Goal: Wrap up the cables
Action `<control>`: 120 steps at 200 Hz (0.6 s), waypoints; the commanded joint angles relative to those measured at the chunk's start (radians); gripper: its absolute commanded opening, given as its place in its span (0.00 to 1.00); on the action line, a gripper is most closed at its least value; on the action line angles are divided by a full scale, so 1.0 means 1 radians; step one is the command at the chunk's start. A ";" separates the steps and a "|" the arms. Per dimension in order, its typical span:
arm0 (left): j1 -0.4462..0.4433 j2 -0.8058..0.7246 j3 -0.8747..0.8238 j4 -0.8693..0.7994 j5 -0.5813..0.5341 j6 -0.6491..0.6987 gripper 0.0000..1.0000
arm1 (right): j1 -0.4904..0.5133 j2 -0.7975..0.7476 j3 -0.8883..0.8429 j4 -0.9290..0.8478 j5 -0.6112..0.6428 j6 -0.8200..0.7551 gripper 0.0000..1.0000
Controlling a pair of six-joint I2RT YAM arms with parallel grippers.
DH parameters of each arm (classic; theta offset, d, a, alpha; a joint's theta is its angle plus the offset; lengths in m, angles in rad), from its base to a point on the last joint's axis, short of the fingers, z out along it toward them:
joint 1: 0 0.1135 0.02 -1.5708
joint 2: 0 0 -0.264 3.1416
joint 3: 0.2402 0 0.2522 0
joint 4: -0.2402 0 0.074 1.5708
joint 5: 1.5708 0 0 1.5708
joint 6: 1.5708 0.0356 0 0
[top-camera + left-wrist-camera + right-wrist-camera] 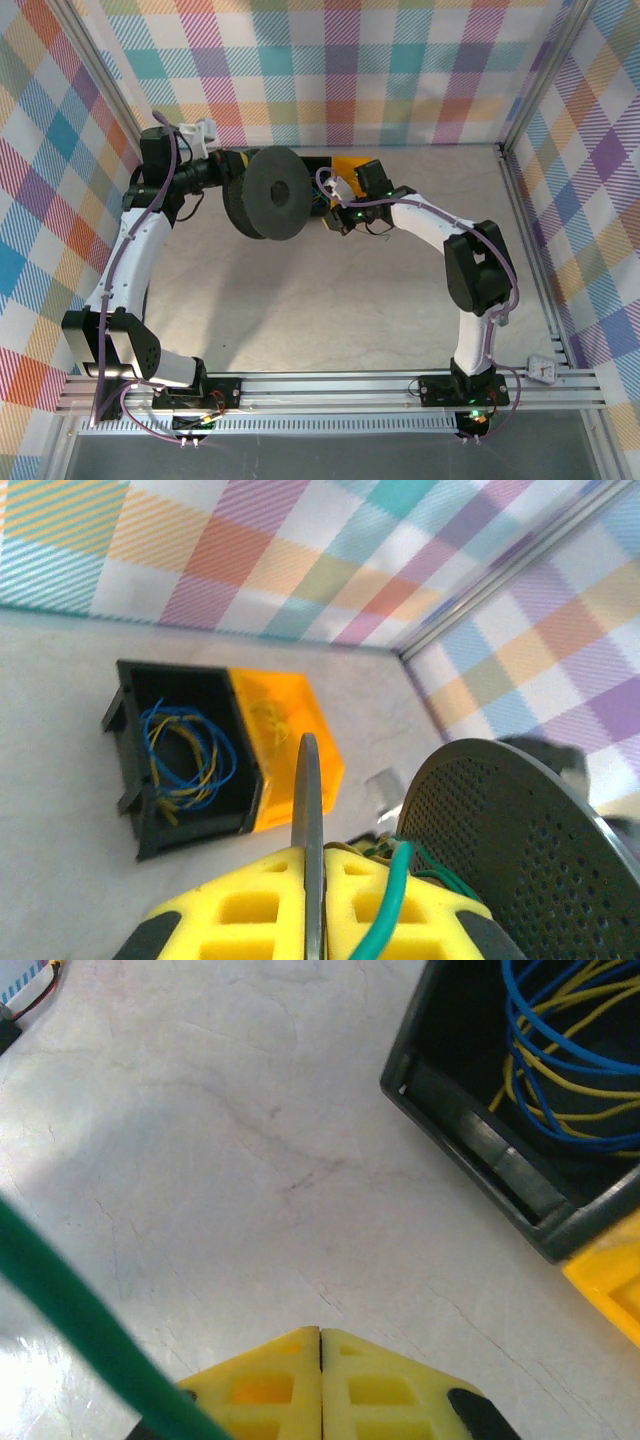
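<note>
My left gripper (pixel 310 852) is shut on the thin edge of one flange of the black spool (pixel 280 195), holding it above the table. The spool's other, perforated flange (pixel 520 850) rises to the right of the yellow fingers. A green cable (pixel 385 920) crosses the right finger towards the spool's core. More cables (pixel 185 755), blue and yellow, lie coiled in the black bin (pixel 140 810). My right gripper (pixel 320 1335) hovers above the bare table with its pads pressed together and nothing visible between the tips. The green cable (pixel 70 1330) passes, blurred, across its left side.
An orange bin (pixel 345 165) adjoins the black bin (pixel 480 1150) at the back, right of the spool. The right gripper (pixel 332 218) hangs just right of the spool. A small white clock (pixel 543 368) lies at the front right. Plaid walls and metal posts enclose the table.
</note>
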 commanded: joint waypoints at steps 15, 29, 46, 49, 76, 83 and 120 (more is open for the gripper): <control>0.040 -0.034 0.025 0.352 0.020 -0.252 0.00 | 0.064 0.000 -0.055 -0.034 0.119 0.134 0.00; 0.047 -0.032 0.041 0.306 -0.062 -0.251 0.00 | 0.083 -0.014 -0.061 -0.017 0.131 0.146 0.00; 0.051 -0.034 0.061 0.212 -0.210 -0.218 0.00 | 0.099 -0.039 -0.068 -0.003 0.134 0.142 0.00; 0.051 -0.036 0.062 0.197 -0.238 -0.216 0.00 | 0.101 -0.043 -0.070 0.000 0.132 0.139 0.00; 0.059 -0.061 0.030 0.156 -0.425 -0.217 0.00 | 0.108 -0.091 -0.112 0.050 0.118 0.134 0.00; 0.061 -0.071 0.017 0.160 -0.457 -0.222 0.00 | 0.108 -0.101 -0.125 0.064 0.122 0.139 0.00; 0.063 -0.098 -0.020 0.160 -0.541 -0.228 0.00 | 0.111 -0.136 -0.173 0.128 0.114 0.166 0.00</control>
